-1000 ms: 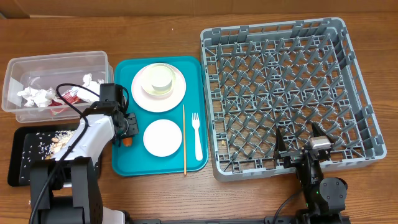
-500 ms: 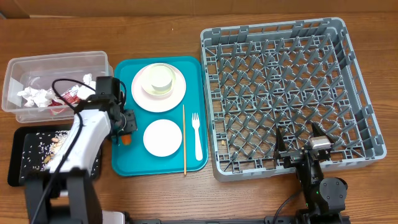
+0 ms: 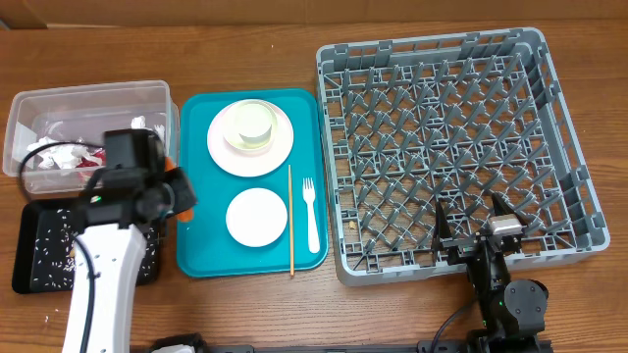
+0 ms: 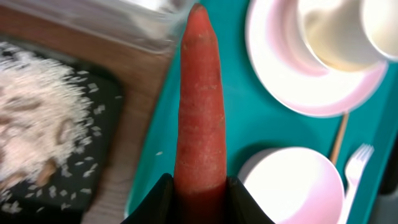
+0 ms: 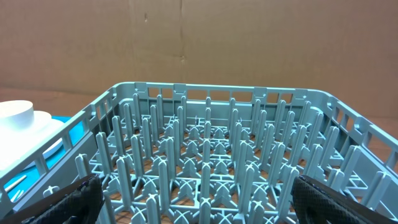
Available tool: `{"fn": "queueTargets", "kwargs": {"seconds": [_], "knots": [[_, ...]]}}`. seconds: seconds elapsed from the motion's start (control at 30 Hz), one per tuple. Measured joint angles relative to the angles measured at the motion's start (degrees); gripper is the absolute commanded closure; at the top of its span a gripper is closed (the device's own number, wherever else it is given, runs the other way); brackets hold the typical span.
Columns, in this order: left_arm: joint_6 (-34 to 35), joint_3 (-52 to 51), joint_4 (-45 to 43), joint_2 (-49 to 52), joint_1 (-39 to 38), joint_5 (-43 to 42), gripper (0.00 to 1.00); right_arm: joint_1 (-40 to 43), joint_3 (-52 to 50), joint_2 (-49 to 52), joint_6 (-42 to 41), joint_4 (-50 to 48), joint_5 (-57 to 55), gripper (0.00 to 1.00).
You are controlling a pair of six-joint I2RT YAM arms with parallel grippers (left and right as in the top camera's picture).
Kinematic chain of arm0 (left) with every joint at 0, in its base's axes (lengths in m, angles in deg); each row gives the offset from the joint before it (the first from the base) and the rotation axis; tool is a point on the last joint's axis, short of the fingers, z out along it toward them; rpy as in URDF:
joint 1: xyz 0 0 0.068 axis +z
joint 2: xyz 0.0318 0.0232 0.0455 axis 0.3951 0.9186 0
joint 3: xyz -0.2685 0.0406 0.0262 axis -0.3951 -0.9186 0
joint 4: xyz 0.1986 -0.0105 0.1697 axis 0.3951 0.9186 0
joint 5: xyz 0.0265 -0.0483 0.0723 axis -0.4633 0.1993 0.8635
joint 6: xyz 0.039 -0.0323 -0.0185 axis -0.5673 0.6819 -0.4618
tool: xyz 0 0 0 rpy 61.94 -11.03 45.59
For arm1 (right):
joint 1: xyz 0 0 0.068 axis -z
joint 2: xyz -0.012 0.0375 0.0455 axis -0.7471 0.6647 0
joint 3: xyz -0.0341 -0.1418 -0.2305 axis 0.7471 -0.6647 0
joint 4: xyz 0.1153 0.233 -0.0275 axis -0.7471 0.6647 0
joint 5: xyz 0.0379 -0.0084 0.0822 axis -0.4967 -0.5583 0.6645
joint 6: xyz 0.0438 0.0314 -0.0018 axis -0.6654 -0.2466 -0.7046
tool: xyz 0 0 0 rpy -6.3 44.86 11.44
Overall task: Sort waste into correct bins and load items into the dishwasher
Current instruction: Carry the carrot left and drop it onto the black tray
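Observation:
My left gripper [image 3: 175,191] is shut on the small orange carrot [image 4: 199,106], held above the left edge of the teal tray [image 3: 196,257], next to the clear tub [image 3: 20,108] and the black tray [image 3: 27,279]. The tub holds white napkins [image 3: 54,152] and a red packet [image 3: 90,157]. The black tray holds rice and scraps [image 4: 37,118]. On the teal tray are a pink plate [image 3: 221,147] with a bowl [image 3: 250,123] on it, a second bowl [image 3: 256,217] and a white fork [image 3: 311,216]. My right gripper [image 3: 473,224] is open over the near edge of the grey dish rack [image 3: 451,137].
A wooden chopstick [image 3: 290,221] lies on the teal tray between the bowl and the fork. The rack's pegs [image 5: 205,155] fill the right wrist view, with brown cardboard behind. The wooden table [image 3: 245,304] shows around everything.
My left arm has lifted the carrot off the teal tray's left edge and swung a little left, toward the tub and black tray. The right arm has not moved.

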Motion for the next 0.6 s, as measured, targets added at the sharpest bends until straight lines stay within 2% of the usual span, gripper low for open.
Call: {"fn": "queueTargets", "kwargs": {"seconds": [0.33, 0.6], "knots": [[3.2, 0.0, 1.8, -0.7, 18.3, 0.1, 0.96, 0.0, 0.0, 0.0, 0.0, 0.0, 0.0, 0.0], [13.9, -1.4, -2.5, -0.8, 31.8, 0.3, 0.96, 0.0, 0.0, 0.0, 0.0, 0.0, 0.0, 0.0]]}}
